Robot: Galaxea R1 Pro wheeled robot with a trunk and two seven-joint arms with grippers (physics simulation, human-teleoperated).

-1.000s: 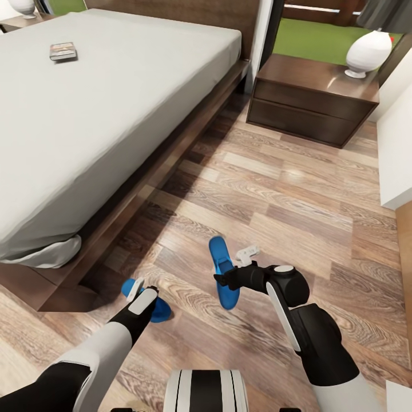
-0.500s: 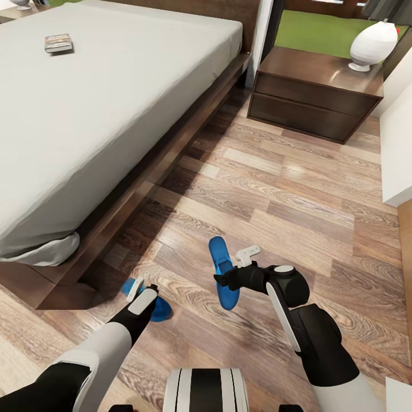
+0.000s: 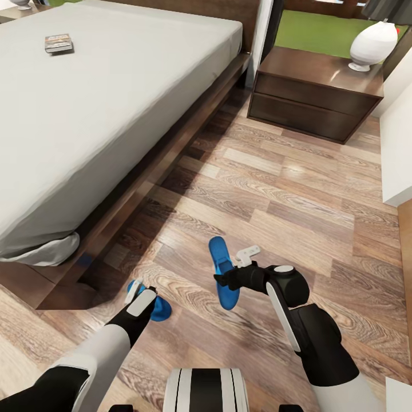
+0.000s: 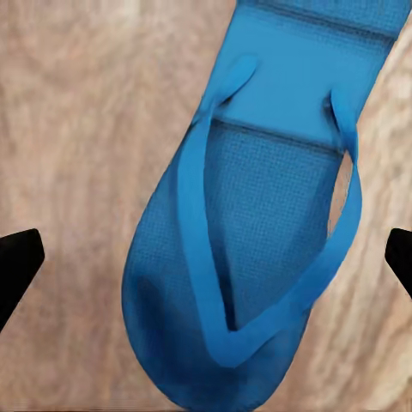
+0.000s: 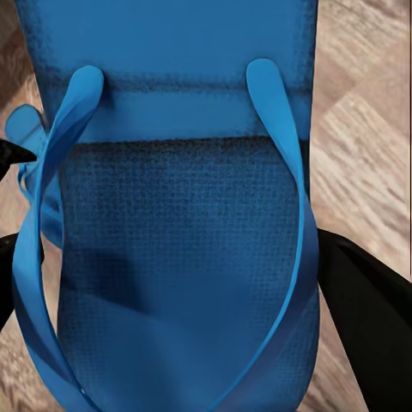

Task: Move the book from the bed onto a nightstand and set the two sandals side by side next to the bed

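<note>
On the wood floor beside the bed (image 3: 114, 114), one blue sandal (image 3: 159, 309) lies flat under my left gripper (image 3: 139, 288). The left wrist view has this sandal (image 4: 257, 232) strap-side up between wide-apart black fingertips (image 4: 17, 262), so that gripper is open above it. My right gripper (image 3: 220, 280) is shut on the other sandal (image 3: 220, 257), its fingers (image 5: 365, 300) pressed against both edges of the sole (image 5: 180, 257). The book (image 3: 59, 43) rests on the mattress far back. A dark nightstand (image 3: 317, 94) stands at the bed's head.
A white lamp (image 3: 372, 46) occupies the nightstand's right end. A white cabinet (image 3: 397, 154) lines the right wall. The bed frame's corner (image 3: 63, 292) is close to the left sandal. Open floor stretches between the sandals and the nightstand.
The head camera tipped down slightly a second ago. My left gripper has eased back a little from its sandal. The right arm and its sandal stay put.
</note>
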